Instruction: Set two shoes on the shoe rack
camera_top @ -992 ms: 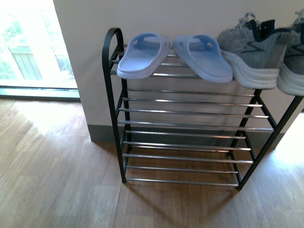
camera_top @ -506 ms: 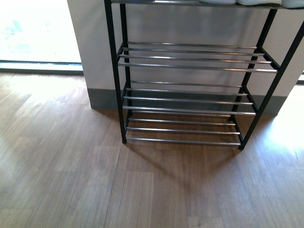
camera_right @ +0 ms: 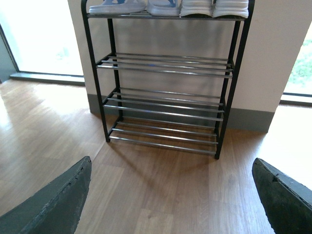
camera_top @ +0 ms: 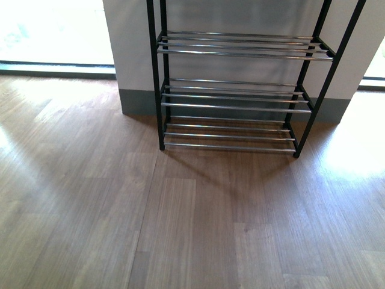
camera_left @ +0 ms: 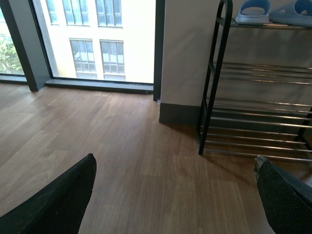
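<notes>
While the rack [camera_top: 234,90] is seen only by its lower three tiers in the front view, its top tier is shown in the right wrist view, where the shoes [camera_right: 213,8] are set side by side at the end, white soles outward, next to two blue slippers [camera_right: 131,6]. Both the left end effector [camera_left: 175,200] and the right end effector [camera_right: 170,200] are spread wide over the wooden floor [camera_top: 192,229], and nothing is held.

Shoes [camera_right: 212,7] atop shoe rack [camera_right: 165,68]
</notes>
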`<state>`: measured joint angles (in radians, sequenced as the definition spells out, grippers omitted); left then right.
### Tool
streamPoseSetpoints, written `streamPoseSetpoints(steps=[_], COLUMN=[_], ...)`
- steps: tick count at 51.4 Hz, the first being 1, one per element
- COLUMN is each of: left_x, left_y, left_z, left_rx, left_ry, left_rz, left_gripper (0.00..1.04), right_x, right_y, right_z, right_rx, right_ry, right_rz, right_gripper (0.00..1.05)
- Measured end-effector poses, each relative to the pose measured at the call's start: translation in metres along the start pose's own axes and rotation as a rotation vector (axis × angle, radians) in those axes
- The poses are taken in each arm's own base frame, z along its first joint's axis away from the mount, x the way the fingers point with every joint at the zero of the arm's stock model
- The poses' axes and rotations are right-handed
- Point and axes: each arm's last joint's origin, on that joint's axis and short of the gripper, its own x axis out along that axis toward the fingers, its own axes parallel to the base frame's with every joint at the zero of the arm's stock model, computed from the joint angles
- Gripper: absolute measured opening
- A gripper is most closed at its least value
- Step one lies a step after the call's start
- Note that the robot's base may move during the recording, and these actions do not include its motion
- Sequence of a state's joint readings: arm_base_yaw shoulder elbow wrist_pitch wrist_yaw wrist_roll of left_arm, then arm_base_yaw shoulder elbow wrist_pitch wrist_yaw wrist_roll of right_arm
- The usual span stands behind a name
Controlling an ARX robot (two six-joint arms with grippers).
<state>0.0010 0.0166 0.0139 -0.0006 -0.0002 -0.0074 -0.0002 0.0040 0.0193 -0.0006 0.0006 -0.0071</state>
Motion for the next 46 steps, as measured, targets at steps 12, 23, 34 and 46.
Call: streamPoseSetpoints(steps=[12,23,34,46], left_x=[0.0,0.0,0.0,0.0], left_y=[0.0,0.0,0.0,0.0], left_z=[0.0,0.0,0.0,0.0001], left_rx=[0.0,0.0,0.0,0.0], left_ry=[0.0,0.0,0.0,-0.001], left_rz=[0.0,0.0,0.0,0.0], left_gripper=[0.95,0.95,0.95,0.95], right_x=[0.0,0.0,0.0,0.0], right_y=[0.0,0.0,0.0,0.0], right_z=[0.0,0.0,0.0,0.0], right_rx=[0.0,0.0,0.0,0.0], right_ry=[0.0,0.0,0.0,0.0], right_rz=[0.0,0.0,0.0,0.0], right_gripper=[0.96,0.96,0.96,0.96])
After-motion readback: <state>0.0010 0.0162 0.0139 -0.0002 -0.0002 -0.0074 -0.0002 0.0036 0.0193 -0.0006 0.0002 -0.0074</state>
